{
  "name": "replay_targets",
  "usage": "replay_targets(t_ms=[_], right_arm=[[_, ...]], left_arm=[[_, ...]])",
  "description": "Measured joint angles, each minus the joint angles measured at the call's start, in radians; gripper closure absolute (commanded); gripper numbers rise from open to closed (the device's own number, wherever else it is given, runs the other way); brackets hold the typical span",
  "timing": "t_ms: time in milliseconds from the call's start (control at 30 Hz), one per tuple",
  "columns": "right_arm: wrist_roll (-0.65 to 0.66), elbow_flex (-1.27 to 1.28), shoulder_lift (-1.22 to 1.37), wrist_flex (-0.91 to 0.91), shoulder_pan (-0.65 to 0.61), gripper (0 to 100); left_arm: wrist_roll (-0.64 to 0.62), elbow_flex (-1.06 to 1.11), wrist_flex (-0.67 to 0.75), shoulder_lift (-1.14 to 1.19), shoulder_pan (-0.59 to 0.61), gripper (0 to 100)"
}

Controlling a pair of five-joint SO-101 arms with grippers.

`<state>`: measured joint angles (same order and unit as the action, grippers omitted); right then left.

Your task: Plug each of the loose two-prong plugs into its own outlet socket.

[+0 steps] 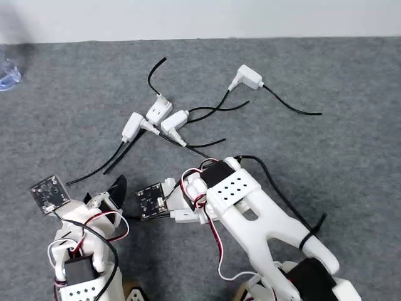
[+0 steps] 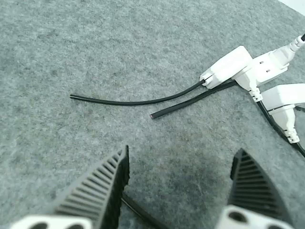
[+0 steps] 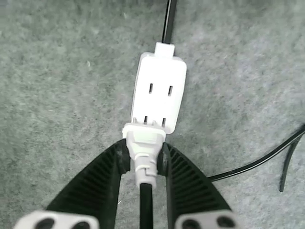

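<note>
here the white two-prong plug [image 3: 144, 143] sits pinched between the two black fingers of the right tool [image 3: 144, 151], which is closed on the plug's body just behind its face. the plug's face is held at the near end of the white outlet block [image 3: 159, 86], at the pair of slots closest to the tool. the prong tips show just left of these slots, which are still open to view, so i judge them not to be in yet. the cord runs back between the fingers, and this grip likely keeps the plug straight while it is lined up with the slots. the block lies flat on the grey tabletop [image 3: 57, 71], its own black cord leaving from the far end and both pairs of slots free.

the left tool [image 2: 182, 160] hangs low over the tabletop, spread wide and holding nothing. it faces a cluster of other white plugs and sockets [image 1: 158, 111], with loose black cord ends [image 2: 119, 101] trailing toward it. probably it is placed there for the next pair. one more white plug [image 1: 249, 78] lies well apart, toward the far edge.
</note>
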<state>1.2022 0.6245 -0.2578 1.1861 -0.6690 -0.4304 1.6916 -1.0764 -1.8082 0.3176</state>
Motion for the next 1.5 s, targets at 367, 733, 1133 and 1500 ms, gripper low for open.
replay_targets(t_ms=[367,733,1133,1500], right_arm=[[0.012,-0.037,0.008,0.020,0.000,99.1],[0.012,-0.057,0.008,0.023,0.002,99.1],[0.014,-0.081,0.157,-0.021,0.005,99.1],[0.014,-0.110,0.224,-0.023,0.006,99.1]], left_arm=[[0.000,0.000,0.000,0.000,0.000,67],[0.000,0.000,0.000,0.000,0.000,67],[0.000,0.000,0.000,0.000,0.000,67],[0.000,0.000,0.000,0.000,0.000,67]])
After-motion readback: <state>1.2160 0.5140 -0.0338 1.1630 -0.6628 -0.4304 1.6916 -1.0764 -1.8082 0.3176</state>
